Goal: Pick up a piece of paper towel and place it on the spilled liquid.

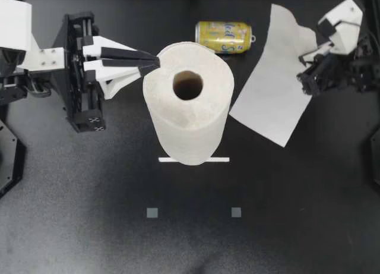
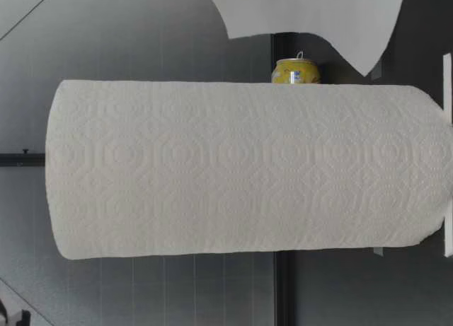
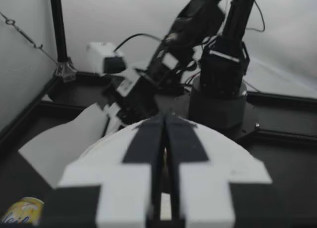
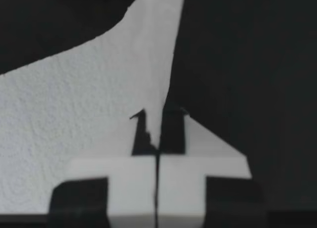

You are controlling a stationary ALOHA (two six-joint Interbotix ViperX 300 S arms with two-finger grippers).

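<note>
A tall white paper towel roll stands upright mid-table and fills the low view. My left gripper is shut, its tips resting on the roll's top rim; the left wrist view shows its fingers pressed together above the roll. A torn sheet of paper towel hangs lifted to the right of the roll. My right gripper is shut on the sheet's far edge, and the sheet passes between the closed gripper's tips. No spilled liquid shows on the dark table.
A yellow can lies on its side behind the roll, also seen past the roll and beside my left gripper. A white strip sits at the roll's foot. Two small grey squares mark the front of the table.
</note>
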